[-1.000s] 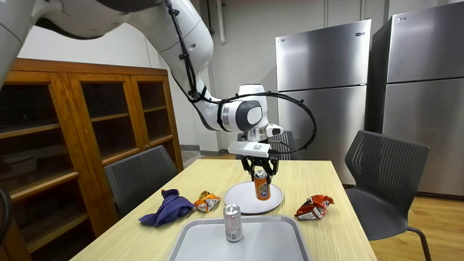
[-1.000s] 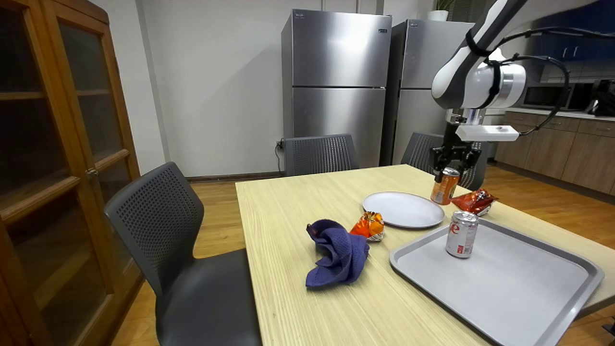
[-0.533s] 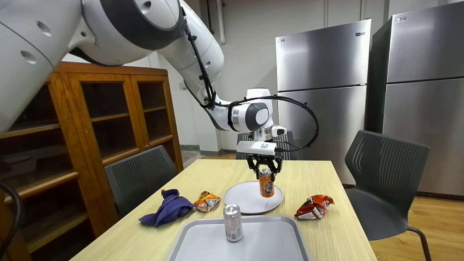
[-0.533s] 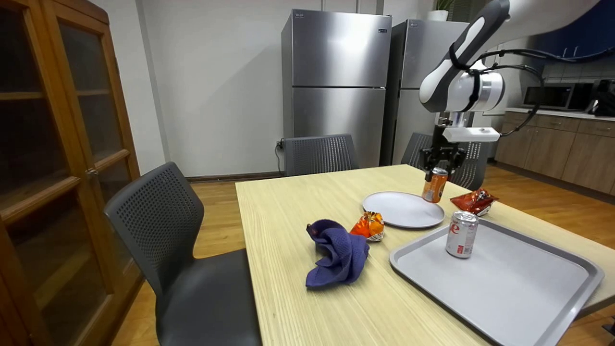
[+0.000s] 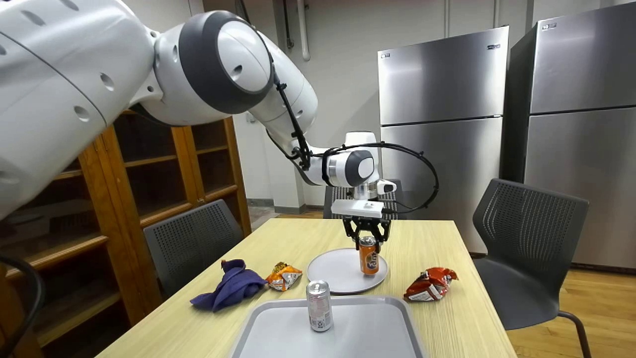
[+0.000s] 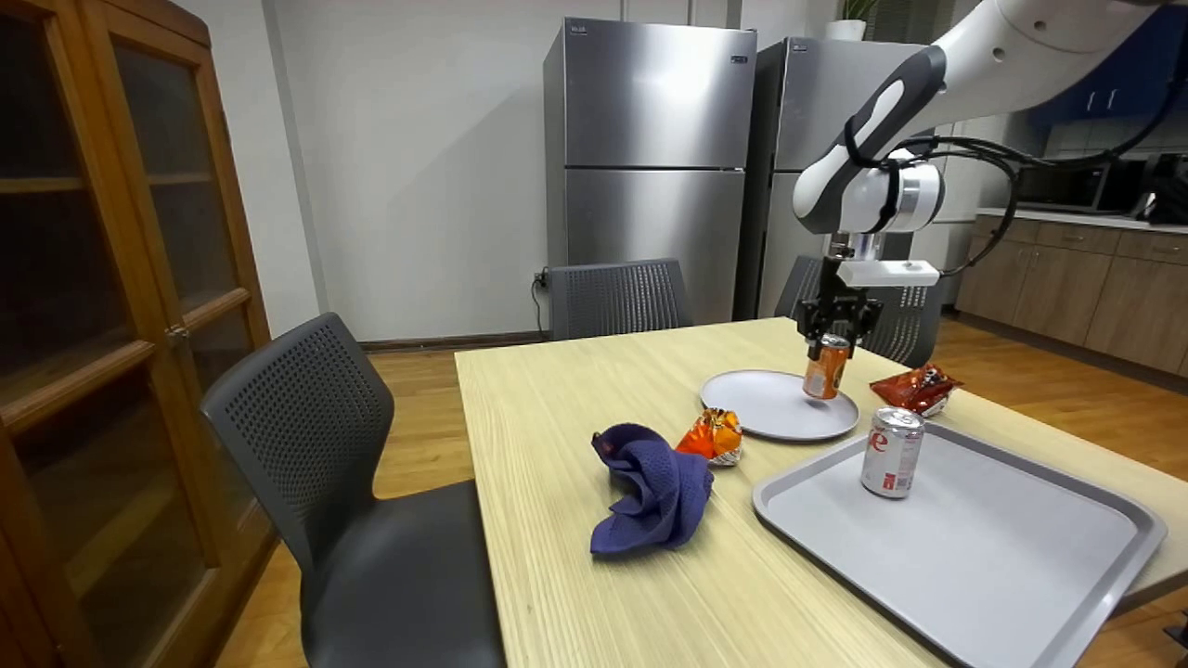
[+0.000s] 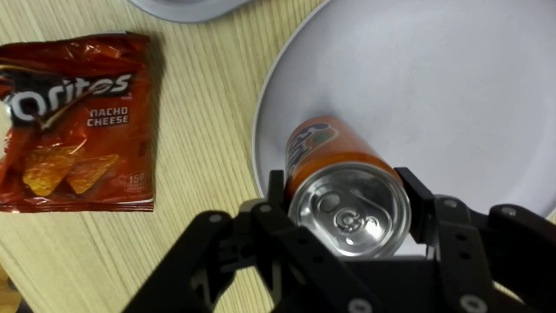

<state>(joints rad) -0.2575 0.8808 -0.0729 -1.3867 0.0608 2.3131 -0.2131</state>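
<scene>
Elbow bent, the arm point(image 5: 247, 58) extends from the upper left of an exterior view, its wrist pointing down; the claw point(image 7: 343, 189) grips the orange Fanta can point(image 5: 368, 262) by its upper part, jaws parted to the can's width; the plate point(image 5: 328, 271) lies below the claw, though I cannot tell whether the can's base touches it; left of the claw in the wrist view is the red Doritos bag point(image 7: 82, 126); farther from the claw are the tray point(image 6: 1012, 529), an orange snack bag point(image 6: 713, 436) and a purple cloth point(image 6: 654, 492).
</scene>
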